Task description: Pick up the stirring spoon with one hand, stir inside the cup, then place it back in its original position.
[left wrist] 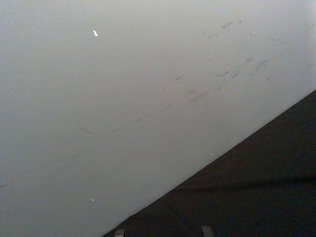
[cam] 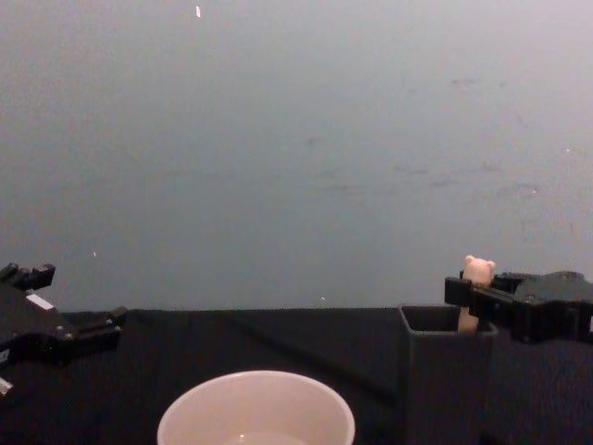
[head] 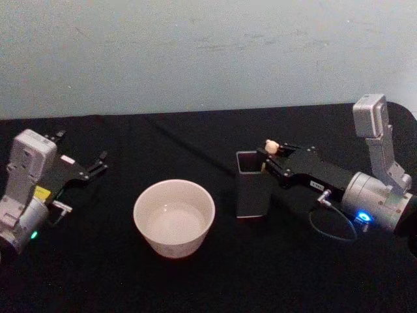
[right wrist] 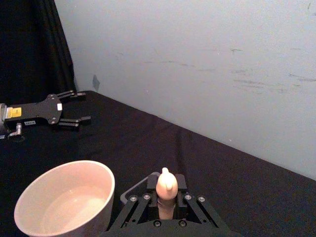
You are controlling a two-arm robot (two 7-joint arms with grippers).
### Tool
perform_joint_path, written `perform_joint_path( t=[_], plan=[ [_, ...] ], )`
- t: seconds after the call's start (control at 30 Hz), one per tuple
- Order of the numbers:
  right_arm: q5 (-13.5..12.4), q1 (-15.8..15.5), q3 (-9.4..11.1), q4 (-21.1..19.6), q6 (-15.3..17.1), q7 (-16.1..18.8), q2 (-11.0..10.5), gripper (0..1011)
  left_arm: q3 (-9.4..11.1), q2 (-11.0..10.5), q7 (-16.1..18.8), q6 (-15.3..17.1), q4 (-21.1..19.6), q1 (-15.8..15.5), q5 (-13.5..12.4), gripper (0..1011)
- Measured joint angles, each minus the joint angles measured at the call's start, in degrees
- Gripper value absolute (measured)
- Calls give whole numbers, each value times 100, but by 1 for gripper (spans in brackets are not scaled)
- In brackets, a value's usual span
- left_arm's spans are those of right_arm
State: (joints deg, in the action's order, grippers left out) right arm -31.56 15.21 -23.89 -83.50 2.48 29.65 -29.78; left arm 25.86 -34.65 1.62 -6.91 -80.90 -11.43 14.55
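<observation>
Right gripper has its fingers closed on the beige handle of the stirring spoon, just under the tiny bear head, and we read this as the placing step with the release not yet made. That spoon stands upright in the dark grey square holder at its right rear corner, the stem and bowl hidden inside — so we cannot see how deep it sits.

We judge it light, stiff and slim, with a smooth handle that could twist or slide between the pads; holding it high on the handle (where the fingers already sit) seems right, and a gentle release should leave it in the holder without tipping the holder.

Just to the holder's left sits the cup, wide, cream and open-topped, an easy target for a thin spoon, though its rim may chip or it may skid if knocked.

Farther left, well apart from the cup, the left gripper rests idle with its fingers spread.

Everything stands on a black cloth-covered table before a pale scuffed wall.
</observation>
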Motion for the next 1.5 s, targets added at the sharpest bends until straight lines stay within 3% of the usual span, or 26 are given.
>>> perform_joint_path(
  t=[0.87,1.5],
  plan=[
    [-19,5,0,-8,-6,13,-7,213,0,0,0,0,0,0,0,1001],
    [-23,5,0,-8,-6,14,-7,763,0,0,0,0,0,0,0,1001]
  ],
)
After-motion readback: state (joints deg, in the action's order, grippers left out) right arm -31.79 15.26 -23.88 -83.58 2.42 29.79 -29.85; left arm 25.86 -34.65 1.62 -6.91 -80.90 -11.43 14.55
